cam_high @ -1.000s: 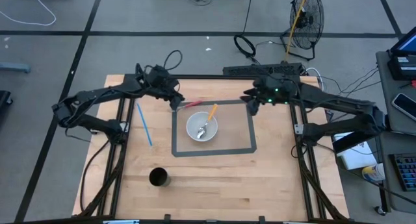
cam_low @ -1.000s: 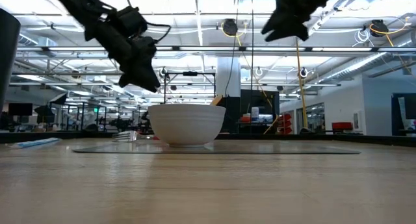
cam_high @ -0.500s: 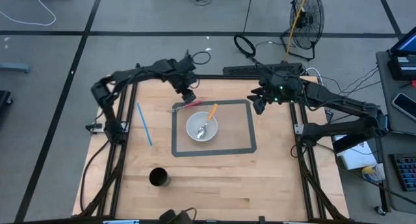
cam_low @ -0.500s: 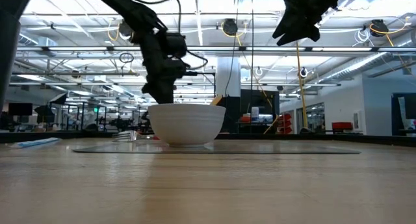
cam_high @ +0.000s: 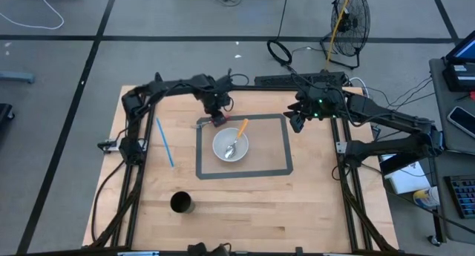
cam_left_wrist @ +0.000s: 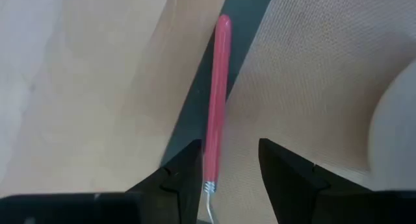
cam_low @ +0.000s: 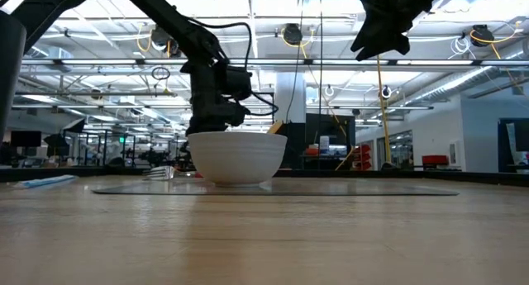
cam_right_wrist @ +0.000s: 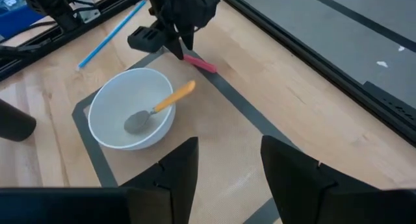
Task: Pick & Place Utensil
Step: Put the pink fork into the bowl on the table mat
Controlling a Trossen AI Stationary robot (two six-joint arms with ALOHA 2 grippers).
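Note:
A fork with a red handle (cam_left_wrist: 218, 87) lies flat on the dark far-left border of the mat (cam_high: 282, 169), also seen in the high view (cam_high: 210, 122). My left gripper (cam_left_wrist: 227, 143) points down over it, open, one finger on either side of the handle near its metal neck; whether a finger touches it does not show. A white bowl (cam_high: 225, 152) on the mat holds an orange-handled spoon (cam_high: 238, 133). My right gripper (cam_high: 296, 122) hangs open, high above the mat's far right corner.
A blue straw (cam_high: 165, 142) lies on the wood left of the mat. A black cup (cam_high: 182, 202) stands near the front left. The bowl sits close beside the left gripper (cam_low: 211, 111). Bare wood stretches along the near side and the right.
My left gripper has swung from the left toward the bowl, tipped from a slant to pointing nearly straight down, and sunk over the fork's red handle. The fork, bowl and spoon have stayed put. My right gripper has shifted slightly toward the right edge.

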